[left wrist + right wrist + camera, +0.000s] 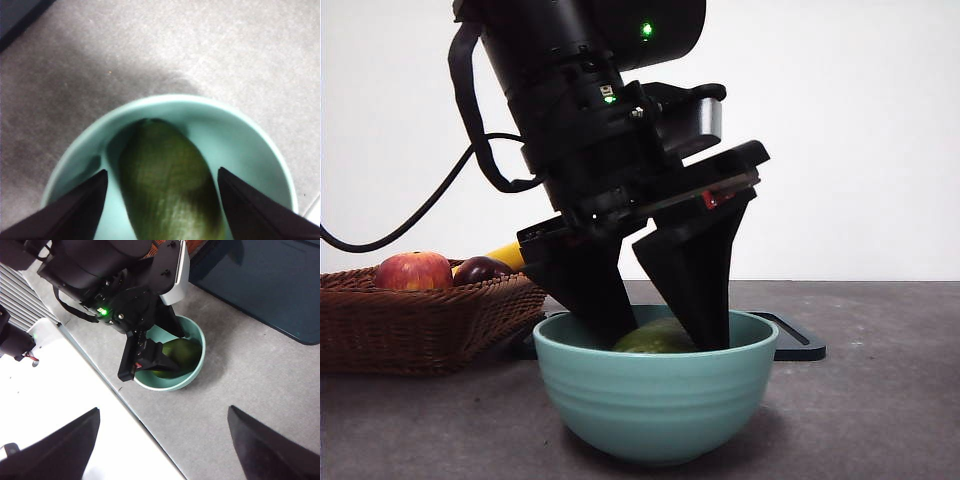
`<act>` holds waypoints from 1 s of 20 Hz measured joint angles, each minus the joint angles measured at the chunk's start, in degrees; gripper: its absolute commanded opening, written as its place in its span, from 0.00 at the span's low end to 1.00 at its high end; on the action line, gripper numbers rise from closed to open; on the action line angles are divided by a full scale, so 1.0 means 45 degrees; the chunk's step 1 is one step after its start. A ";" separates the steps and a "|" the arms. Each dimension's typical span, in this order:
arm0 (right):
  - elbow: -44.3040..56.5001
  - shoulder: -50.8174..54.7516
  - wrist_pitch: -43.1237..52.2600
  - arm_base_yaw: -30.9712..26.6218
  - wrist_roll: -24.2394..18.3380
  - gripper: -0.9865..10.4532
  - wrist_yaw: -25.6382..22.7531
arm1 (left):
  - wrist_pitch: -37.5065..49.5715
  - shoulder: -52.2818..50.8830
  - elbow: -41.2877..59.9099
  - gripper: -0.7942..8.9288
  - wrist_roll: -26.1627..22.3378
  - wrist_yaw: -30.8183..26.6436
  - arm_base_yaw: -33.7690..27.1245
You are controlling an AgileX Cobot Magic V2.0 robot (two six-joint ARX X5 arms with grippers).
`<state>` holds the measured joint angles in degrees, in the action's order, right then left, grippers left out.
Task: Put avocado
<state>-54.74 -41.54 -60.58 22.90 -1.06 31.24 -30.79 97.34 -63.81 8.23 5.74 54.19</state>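
A: Nearest in the front view, one pale teal ceramic bowl (655,395) is seen on the grey table (880,400). One dull olive-green oval avocado (655,338) is seen low inside it, only its top showing above the rim. The left gripper (662,325) is reached down into the bowl, one black jaw on each side of the fruit.

B: Contact?

A: Cannot be settled from there. Also counted: one brown wicker basket (420,325), one red apple (412,271), one dark purple plum (480,268), one yellow item behind, partly hidden, and one dark flat tray (800,340) behind the bowl.

B: Left wrist view?

A: Avocado (167,182) is shown lying on the bowl (235,127) floor, directly between the jaws, its long axis running away from the wrist, parallel to them. Jaws are spread, with a gap of bowl visible on each side; nothing is gripped.

B: So release judged done?

A: Likely; a straight lift out is what seems called for, the bowl wall being close to both jaws.

B: Right wrist view?

A: Right gripper (162,445) is held well apart from the bowl (192,372), jaws wide, empty. Left arm is nearer the avocado (180,357).
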 measured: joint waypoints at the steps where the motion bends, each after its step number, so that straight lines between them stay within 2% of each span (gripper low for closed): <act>1: 0.0000 0.0000 0.0005 0.0000 0.0005 0.44 0.0000 | 0.0000 0.0000 0.0000 0.46 0.0000 0.0000 0.0000; 7: 0.0000 -0.0005 0.0000 0.0000 0.0000 0.44 0.0000 | -0.0131 -0.0262 -0.0170 0.46 0.0010 0.0000 0.0000; 12: 0.0000 -0.0005 0.0005 0.0000 0.0000 0.44 0.0000 | -0.0053 -0.2186 -0.0704 0.46 0.0010 0.0005 -0.0306; 16: 0.0000 0.0000 0.0000 0.0000 0.0000 0.44 -0.0005 | -0.0155 -0.3818 -0.0709 0.46 0.0010 0.0000 -0.1336; 20: 0.0000 -0.0005 0.0053 0.0000 0.0000 0.44 -0.0005 | -0.0549 -0.5804 -0.0709 0.46 -0.0087 0.0000 -0.2992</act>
<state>-54.74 -41.56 -60.34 22.90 -1.06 31.22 -33.26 71.22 -67.00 7.84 5.74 40.73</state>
